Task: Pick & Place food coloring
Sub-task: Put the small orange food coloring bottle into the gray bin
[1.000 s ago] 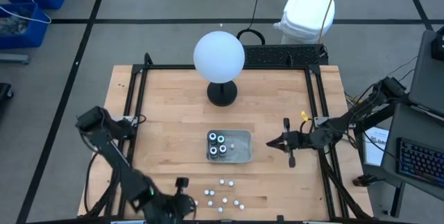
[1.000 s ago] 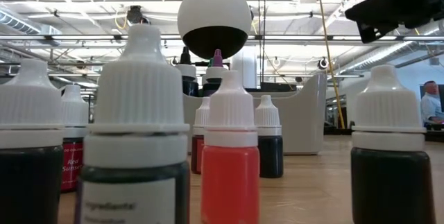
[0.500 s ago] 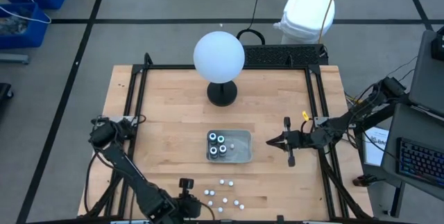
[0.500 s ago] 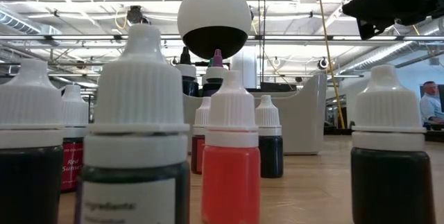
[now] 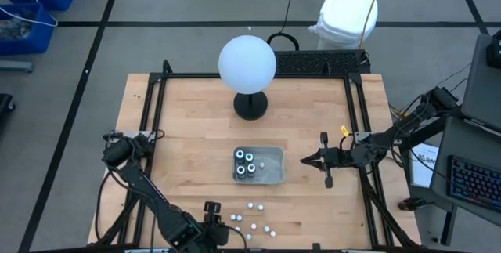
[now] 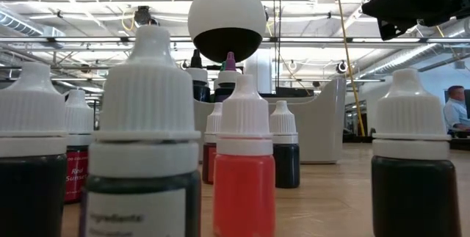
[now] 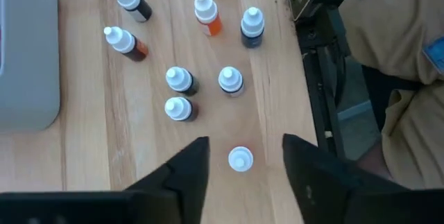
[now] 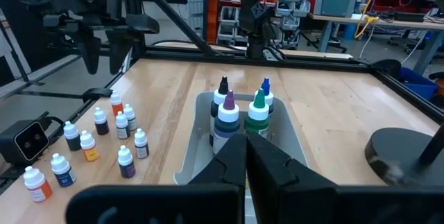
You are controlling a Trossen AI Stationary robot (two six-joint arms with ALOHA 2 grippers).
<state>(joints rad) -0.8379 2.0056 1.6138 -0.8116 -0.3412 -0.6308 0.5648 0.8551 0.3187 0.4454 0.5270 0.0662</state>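
My left gripper [image 7: 240, 165] has come down toward the small bottles [image 5: 249, 223] near the table's front edge, its fingers now spread above one white-capped bottle [image 7: 240, 159]. I'm centring before descending further; right gripper [image 5: 307, 160] is waiting shut beside the tray [image 5: 273, 176].

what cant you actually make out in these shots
- High view: the left gripper sits at the bottom edge, so its fingers cannot be read there.
- High view: the small white-capped food coloring bottles are too tiny to tell their colours.
- Low view: the white-capped bottles block part of the shallow grey rectangular tray.
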